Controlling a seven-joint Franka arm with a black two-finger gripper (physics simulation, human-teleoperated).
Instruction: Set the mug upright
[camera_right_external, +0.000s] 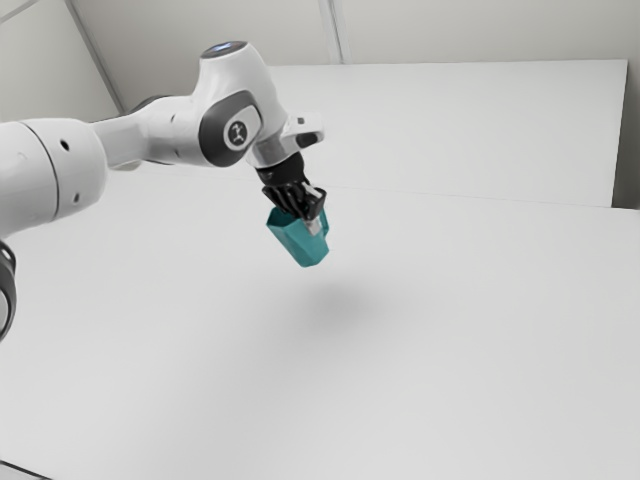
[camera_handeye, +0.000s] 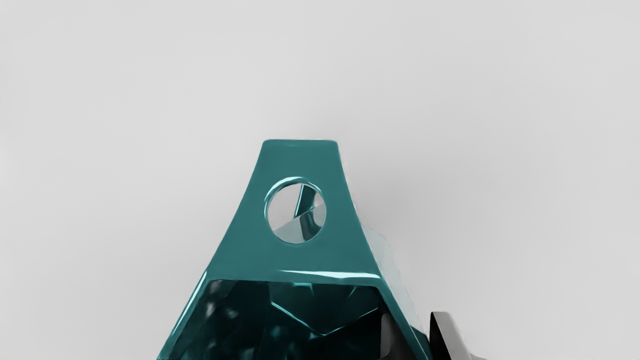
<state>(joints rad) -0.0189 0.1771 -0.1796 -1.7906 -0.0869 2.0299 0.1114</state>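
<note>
ok so the mug (camera_right_external: 300, 243) is up in the air here, hanging off the gripper (camera_right_external: 313, 226) over the white table (camera_right_external: 450, 350), and it's leaning pretty hard rather than standing straight. In the exterior view the open end points up toward that view's left and the bottom points down toward its right, with a soft shadow (camera_right_external: 345, 303) on the table beneath it, well apart from the mug. It's a teal thing with flat, angular sides, kinda neat looking. The gripper is clamped on the mug's wall: from the wrist view, one finger (camera_handeye: 393, 340) is inside the mug and the other finger (camera_handeye: 451, 335) is outside, with the side of the mug pinched between them near the rim (camera_handeye: 295, 278). The mouth is facing the hand's camera, so you can look right down into the dark inside, which has some shiny creases in it. The handle (camera_handeye: 295, 160) sticks out past the rim on a side next to the pinched one, and it's a wide piece that narrows toward its outer end, with a round hole through it. The white arm (camera_right_external: 170, 130) comes in from the exterior view's left, with the black gripper angled down to the mug
</note>
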